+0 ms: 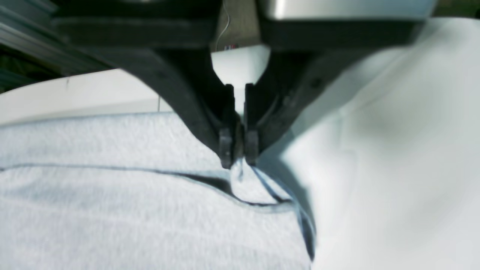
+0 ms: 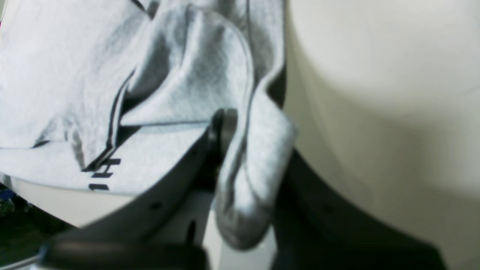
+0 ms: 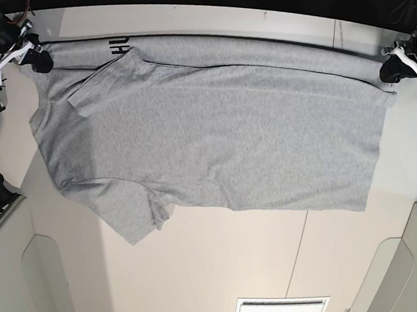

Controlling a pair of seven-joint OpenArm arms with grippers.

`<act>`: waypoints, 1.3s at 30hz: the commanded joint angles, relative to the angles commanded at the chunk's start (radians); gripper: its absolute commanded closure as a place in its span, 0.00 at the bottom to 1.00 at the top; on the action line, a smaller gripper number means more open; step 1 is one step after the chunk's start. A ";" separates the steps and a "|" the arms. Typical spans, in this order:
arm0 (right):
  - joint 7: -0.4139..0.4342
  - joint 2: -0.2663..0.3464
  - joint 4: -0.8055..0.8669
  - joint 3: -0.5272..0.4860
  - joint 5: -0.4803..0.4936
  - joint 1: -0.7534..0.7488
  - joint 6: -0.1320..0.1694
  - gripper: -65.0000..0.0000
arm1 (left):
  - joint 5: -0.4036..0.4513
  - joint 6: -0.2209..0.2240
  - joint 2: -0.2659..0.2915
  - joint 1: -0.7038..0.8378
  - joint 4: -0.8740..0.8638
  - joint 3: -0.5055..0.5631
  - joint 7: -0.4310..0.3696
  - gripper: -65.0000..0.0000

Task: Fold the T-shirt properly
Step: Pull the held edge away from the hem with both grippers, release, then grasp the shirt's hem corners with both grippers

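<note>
White tabletop (image 3: 206, 265) carries everything; cloth is pinched in the closed right gripper (image 3: 40, 59) and left gripper (image 3: 386, 72) at the far corners, and the T-shirt (image 3: 224, 139) is stretched between them, long axis left to right

**Three cameras, one shirt**

The base view looks straight down from high above the table (image 3: 207, 258). Each wrist camera sits close behind its gripper, looking along the fingers. All three share the T-shirt (image 3: 224, 143) (image 1: 112, 210) (image 2: 67, 75).
</note>
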 joint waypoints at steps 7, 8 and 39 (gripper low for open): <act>-0.003 0.000 0.057 0.000 0.013 -0.073 0.000 1.00 | -0.060 0.000 0.000 0.003 0.000 0.000 0.087 1.00; -0.003 0.000 0.070 0.000 0.010 -0.081 0.000 1.00 | -0.060 0.000 0.000 0.006 0.000 0.000 0.085 1.00; 0.125 0.013 0.220 0.248 -0.061 0.024 -0.004 0.60 | -0.111 0.000 -0.115 0.008 0.000 -0.196 0.029 0.51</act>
